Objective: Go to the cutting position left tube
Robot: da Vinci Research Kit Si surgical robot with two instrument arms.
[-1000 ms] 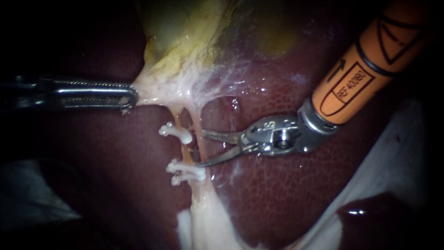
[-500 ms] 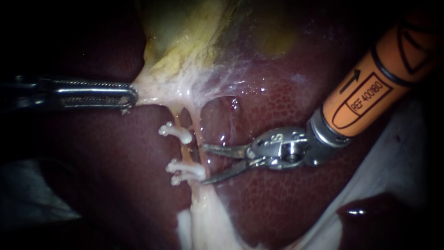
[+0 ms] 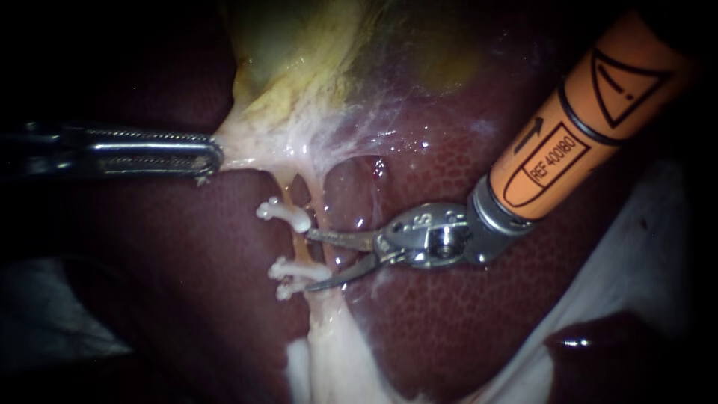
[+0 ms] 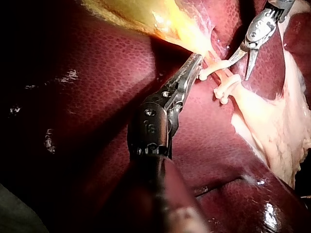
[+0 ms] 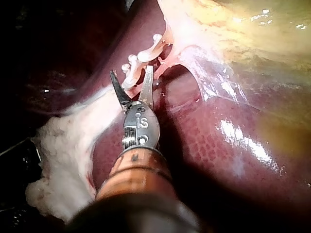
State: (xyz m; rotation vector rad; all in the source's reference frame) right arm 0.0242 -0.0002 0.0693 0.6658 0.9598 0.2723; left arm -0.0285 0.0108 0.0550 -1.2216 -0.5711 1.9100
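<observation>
Rt instrument (image 3: 310,260) has pushed in toward the tubes vs half a sec ago, and up a touch. Its tips were short of the lower clips then and now reach the tube line. Nothing else has shifted against the tissue.

Liver (image 3: 449,329) fills the field, dark red, w/ the gallbladder (image 3: 299,60) lying yellow-green over it at the far side. Lt instrument (image 3: 213,155) comes in flat, jaws clamped together on the pale tissue (image 3: 254,142) under the gallbladder, pulling it sideways. I judge that pull keeps the tubes stretched straight and lifted off the liver, so blades can get around one. Rt instrument's jaws are thin curved blades, standing apart w/ nothing gripped.

Left tube (image 3: 301,248), yellowish, runs down from the pale tissue, w/ the right tube (image 3: 320,206) just beside it. Upper clip (image 3: 284,213) and lower clips (image 3: 295,271), white, sit across the left tube and leave a bare stretch between: the cutting spot, as I read it.

Upper blade tip touches or nearly touches that stretch just below the upper clip. Lower blade lies across the lower clips; can't tell if it passes over or behind them. Rt wrist view shows white clip material b/w the blades. My read: nearly there, but the blades need a small shift so only bare tube sits b/w them, clear of the clips.
</observation>
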